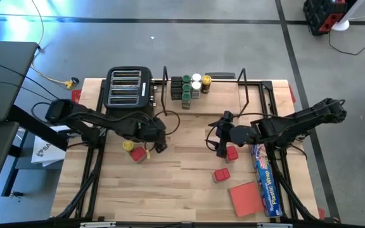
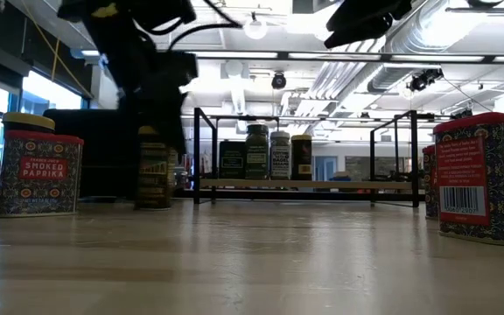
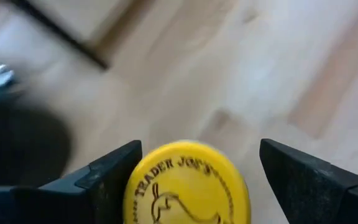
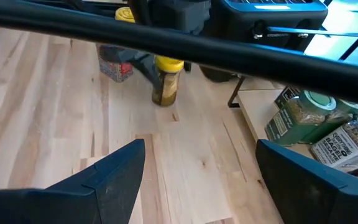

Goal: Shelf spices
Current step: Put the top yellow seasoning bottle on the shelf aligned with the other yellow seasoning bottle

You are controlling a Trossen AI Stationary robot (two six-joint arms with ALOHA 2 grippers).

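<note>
Yellow-lidded jar (image 3: 187, 184) between open left hand (image 3: 194, 180) fingers.

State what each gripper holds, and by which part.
Nothing is held. The left gripper stands open around the yellow-lidded round jar, fingers clear of it; the right gripper is open and empty.

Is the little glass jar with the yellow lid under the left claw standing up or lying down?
Upright. The yellow-lidded glass jar stands on the wooden table, lid on top. The open left gripper straddles the lid without touching it.
</note>
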